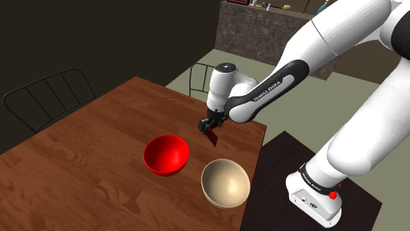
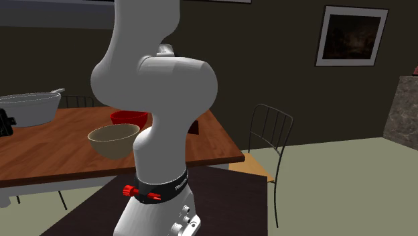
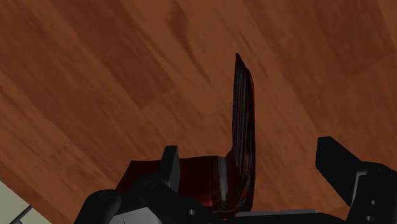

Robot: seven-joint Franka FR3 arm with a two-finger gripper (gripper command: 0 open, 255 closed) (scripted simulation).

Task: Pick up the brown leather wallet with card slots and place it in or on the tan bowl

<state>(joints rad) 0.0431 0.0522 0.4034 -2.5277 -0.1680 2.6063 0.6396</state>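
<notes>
Wooden table beneath wallet; arm reads "FRANKA EMIKA".

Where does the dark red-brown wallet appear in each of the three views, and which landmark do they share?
Shoulder view: wallet just under the tool, beyond the tan bowl.
Second exterior view: probably the dark shape at the arm's right edge.
Wrist view: between the tool's fingers, one flap upright.
Shared landmark: the wooden table.

Dim room with dark walls; soft sheen on the wooden table and tan bowl.
</notes>
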